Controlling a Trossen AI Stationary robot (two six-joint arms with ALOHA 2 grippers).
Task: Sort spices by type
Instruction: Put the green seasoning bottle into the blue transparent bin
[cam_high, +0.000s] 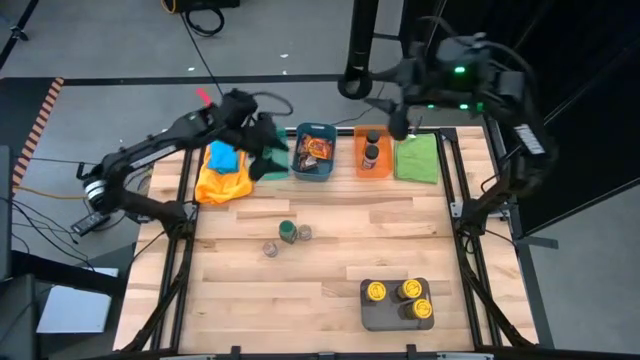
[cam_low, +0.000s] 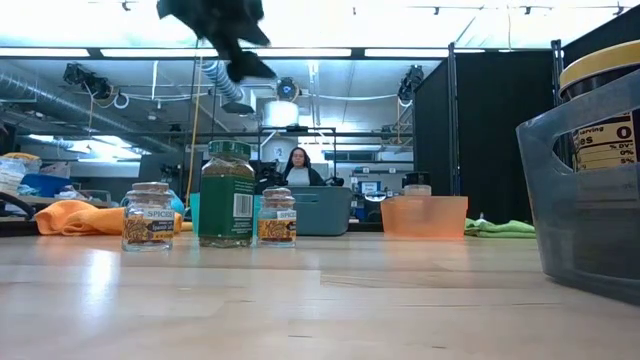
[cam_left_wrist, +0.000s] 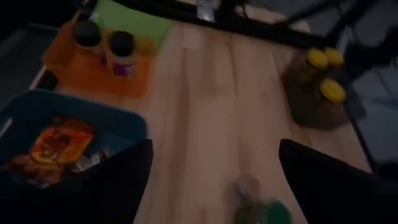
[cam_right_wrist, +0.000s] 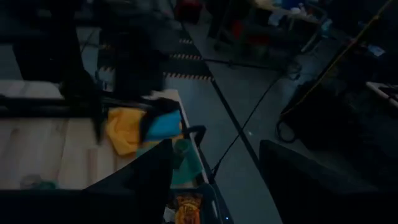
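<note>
Three loose spice jars stand mid-table: a green-lidded one and two smaller grey-lidded ones. Three yellow-lidded jars sit in a grey tray. Two dark-lidded jars stand in an orange bin. Orange foil packets lie in a blue bin. My left gripper hangs open in the air beside the blue bin's left side. My right gripper is open, raised over the far edge near the orange bin.
A yellow cloth with a blue item on it lies at the far left, and a green cloth at the far right. Bare wood lies between the loose jars and the bins. A person sits in the room behind.
</note>
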